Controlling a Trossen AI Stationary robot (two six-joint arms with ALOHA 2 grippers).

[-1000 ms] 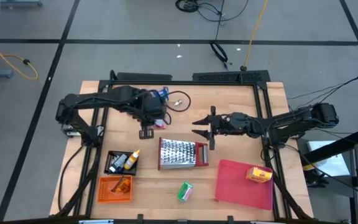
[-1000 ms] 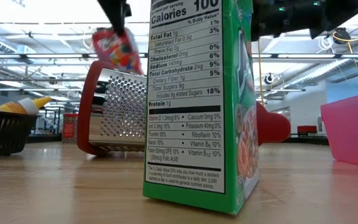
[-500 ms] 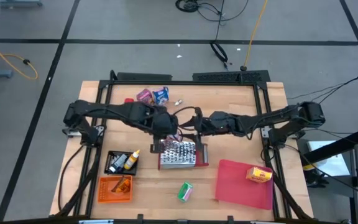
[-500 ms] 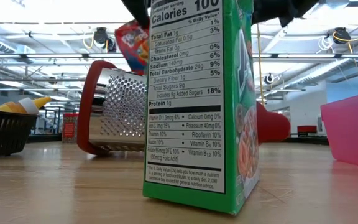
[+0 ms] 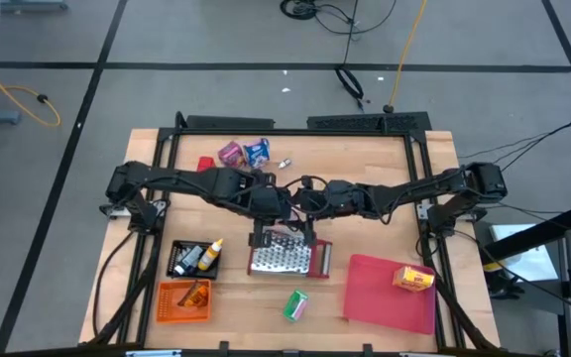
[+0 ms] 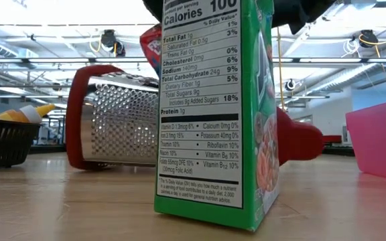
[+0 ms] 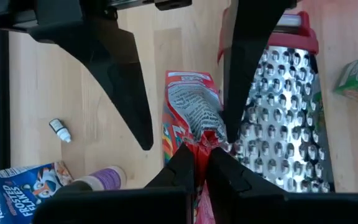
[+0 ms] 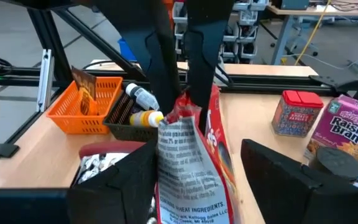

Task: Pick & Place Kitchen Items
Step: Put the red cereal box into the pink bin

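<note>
left claw pinching red packet | right claw open around it

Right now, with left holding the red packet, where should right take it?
Lower body of the red packet, below the crimped top the left gripper pinches. It hangs between the right gripper's open fingers, so probably come in level and close.

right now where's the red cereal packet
The red packet hangs mid-table, pinched by the left gripper, just above the grater, with the right gripper open around it.
</note>
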